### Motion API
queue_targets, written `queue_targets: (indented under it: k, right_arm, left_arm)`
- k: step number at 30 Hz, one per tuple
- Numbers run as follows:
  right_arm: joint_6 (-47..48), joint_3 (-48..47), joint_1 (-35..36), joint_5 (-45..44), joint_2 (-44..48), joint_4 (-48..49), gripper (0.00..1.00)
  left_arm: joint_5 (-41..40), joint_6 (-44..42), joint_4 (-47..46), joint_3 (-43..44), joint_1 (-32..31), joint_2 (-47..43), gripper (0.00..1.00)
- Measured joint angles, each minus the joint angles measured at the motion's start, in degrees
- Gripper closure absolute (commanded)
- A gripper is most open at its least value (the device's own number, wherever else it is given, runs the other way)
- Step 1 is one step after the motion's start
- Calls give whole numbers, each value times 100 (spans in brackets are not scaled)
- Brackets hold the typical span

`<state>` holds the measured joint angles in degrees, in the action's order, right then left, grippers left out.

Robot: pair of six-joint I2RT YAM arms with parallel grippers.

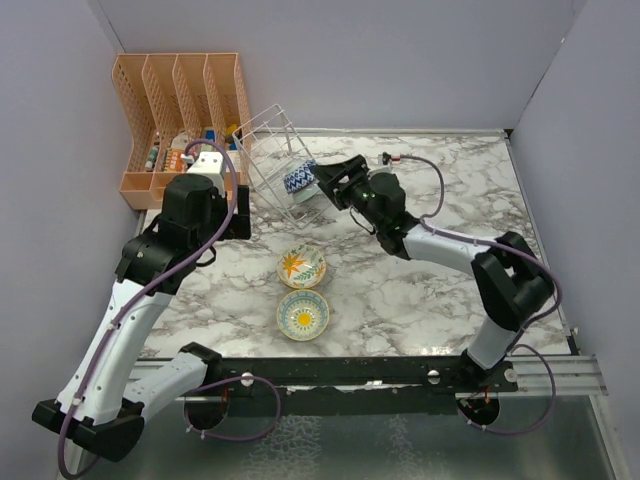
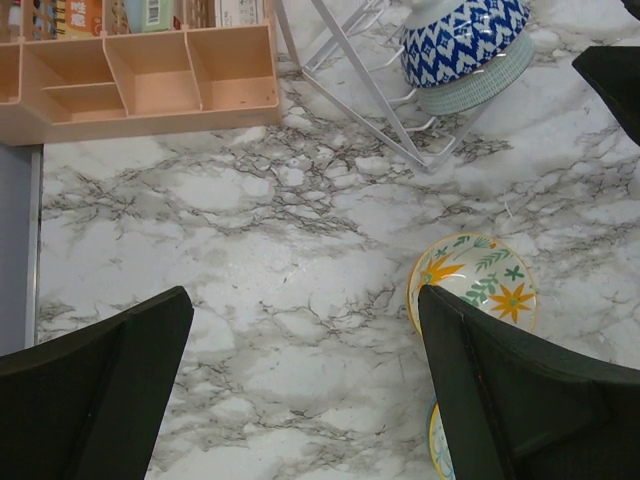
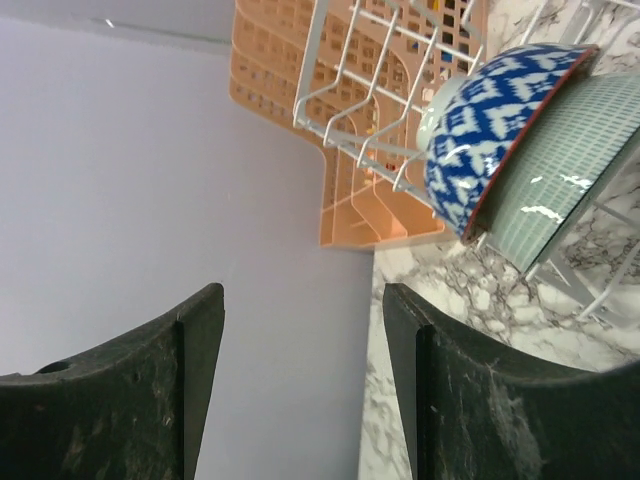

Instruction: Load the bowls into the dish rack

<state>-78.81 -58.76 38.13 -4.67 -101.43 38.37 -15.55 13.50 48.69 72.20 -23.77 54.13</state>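
- Two bowls sit in the dish rack (image 1: 265, 135): a blue-white zigzag bowl (image 3: 480, 130) standing on its edge, with a pale green ribbed bowl (image 3: 575, 165) nested right in front of it, touching.
- Two more are out on the marble table (image 1: 430, 290): the orange flower bowl (image 1: 301, 265) and the yellow sun flower bowl (image 1: 303, 314). Both are upright, just beside each other, in front of the rack and between the two arms.
- The rack looks tipped at an angle from the top view. It's at the back of the table, left of centre, next to an orange file organizer (image 1: 180, 100).
- The right gripper (image 3: 300, 370) is up close to the racked bowls, jaws spread, nothing between them, and not touching the zigzag bowl as far as its wrist view shows.
- The left gripper (image 2: 300, 390) hovers over bare marble, jaws wide apart and empty. The orange flower bowl peeks out just past one of its fingers.
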Motion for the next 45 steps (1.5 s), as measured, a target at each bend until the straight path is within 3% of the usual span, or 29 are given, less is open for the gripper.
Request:
queue_targets:
  k: [8,15,21,27,33,45]
  right_arm:
    - [2402,-1405,138,695,730,-3261,35]
    - [4236,-1790,1193,756,876,-5591,34]
    - [5217,-2236,1823,1172,492,-6273,34]
    - [5855,-3034,2037,1290,-560,-6743,36]
    - [6133,-3318,2109,1287,-1250,-7208,37]
    - [6306,-3598,2208,1290,-1447,-7506,39]
  left_arm:
    - [-219,142,74,367,0,46,1]
    - [-765,577,483,1187,0,302,1]
    - [-1123,909,579,1641,0,275,1]
    - [-1259,1143,664,1646,0,212,1]
    - [-1318,1268,688,1646,0,188,1]
    - [-1388,1298,719,1646,0,98,1]
